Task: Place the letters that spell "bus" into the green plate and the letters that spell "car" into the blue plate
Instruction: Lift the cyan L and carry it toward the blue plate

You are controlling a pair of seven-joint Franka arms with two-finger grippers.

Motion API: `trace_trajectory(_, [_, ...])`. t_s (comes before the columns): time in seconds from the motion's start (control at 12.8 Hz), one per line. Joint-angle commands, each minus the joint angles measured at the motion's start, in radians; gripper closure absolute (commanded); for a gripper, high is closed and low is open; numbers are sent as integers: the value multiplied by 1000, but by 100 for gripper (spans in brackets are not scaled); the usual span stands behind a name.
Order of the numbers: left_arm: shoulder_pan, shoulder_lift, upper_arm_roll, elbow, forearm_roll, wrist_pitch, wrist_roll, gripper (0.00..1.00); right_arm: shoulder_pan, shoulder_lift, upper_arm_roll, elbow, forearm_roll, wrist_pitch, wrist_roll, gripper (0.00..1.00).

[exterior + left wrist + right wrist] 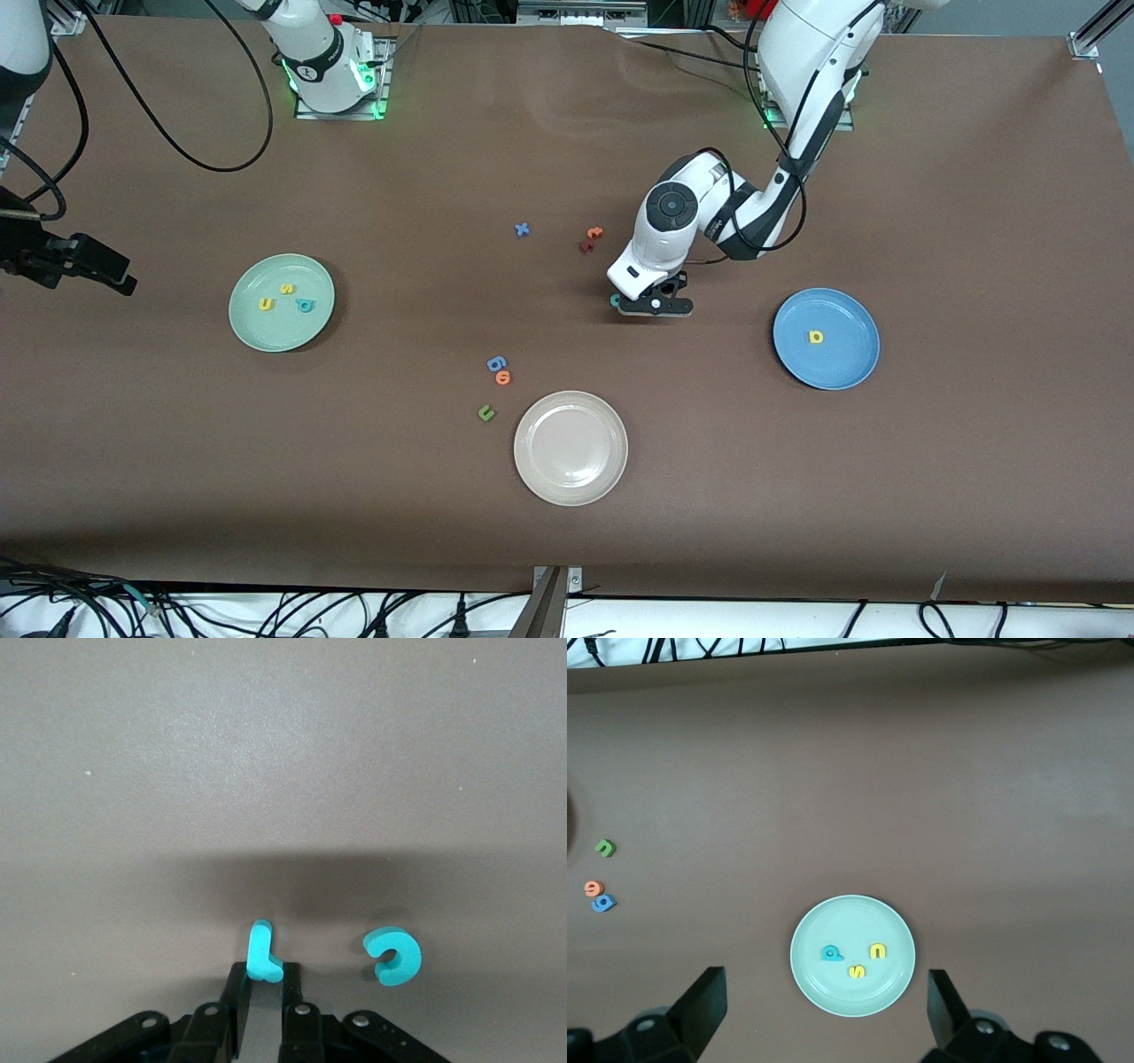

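Observation:
The green plate [266,332] [850,997] lies toward the right arm's end and holds a yellow "u" [266,304] [877,950], a yellow "s" [286,288] [858,971] and a teal "b" [306,306] [832,952]. A yellow "a" [815,337] lies in the blue plate [842,363]. My left gripper [654,306] [263,976] is down at the table mid-way between the plates, shut on the teal "r" [264,952]. Beside it lies the teal "c" [615,300] [393,956]. My right gripper [97,266] [824,992] hangs open and empty at the right arm's end.
A cream-white plate [570,447] sits nearer the front camera. A blue "x" [522,229], an orange letter [594,233] and a dark red letter [586,246] lie farther back. A blue "g" [496,362], an orange letter [503,377] and an olive "u" [485,413] lie beside the cream plate.

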Motion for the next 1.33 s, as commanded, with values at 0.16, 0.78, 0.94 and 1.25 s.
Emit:
trace_trajectory(0.16, [-4,7,14,19,46,-43,-24,85,-7,24,10,-36,-14,-43,-10,0])
trace_trajectory(0.78, [35,-3,14,121,46,-203,-6,88,28,38,16,-19,-14,-18,62,0])
trace_trajectory(0.94, [70,-3,13,189,43,-319,74,88,28,38,16,-14,-14,-17,62,0])
trace_trajectory(1.25, [217,-30,9,205,40,-405,324,89,28,37,17,-14,-13,-17,65,0])
